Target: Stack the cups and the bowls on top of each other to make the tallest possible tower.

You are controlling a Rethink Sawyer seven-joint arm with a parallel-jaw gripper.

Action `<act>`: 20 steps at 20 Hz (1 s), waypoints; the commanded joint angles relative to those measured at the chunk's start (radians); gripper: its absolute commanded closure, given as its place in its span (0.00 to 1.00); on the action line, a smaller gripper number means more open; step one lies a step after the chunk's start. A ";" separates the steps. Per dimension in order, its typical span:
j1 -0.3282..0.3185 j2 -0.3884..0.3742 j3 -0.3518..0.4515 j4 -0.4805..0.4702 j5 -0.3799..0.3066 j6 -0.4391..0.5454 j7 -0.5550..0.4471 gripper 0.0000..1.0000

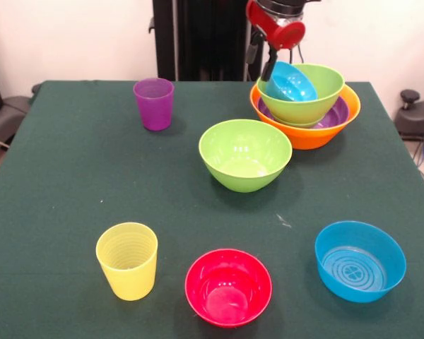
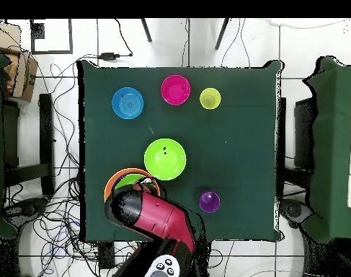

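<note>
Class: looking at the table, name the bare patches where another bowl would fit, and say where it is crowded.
Free: the wide cloth between the purple cup, yellow cup and loose green bowl; also between that bowl and the blue bowl. Crowded: the far corner, where the tower touches the green bowl and the gripper hangs over it.

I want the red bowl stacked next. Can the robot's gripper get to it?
Probably yes. The red bowl sits alone and upright, nothing over it. The gripper is busy at the blue bowl on the tower.
</note>
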 commanded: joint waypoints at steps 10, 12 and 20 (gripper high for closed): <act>0.063 0.056 0.085 -0.027 -0.036 0.020 0.098 0.00; 0.067 0.054 0.081 -0.032 -0.034 0.031 0.098 0.00; 0.002 0.096 0.140 -0.002 -0.044 -0.092 0.063 0.00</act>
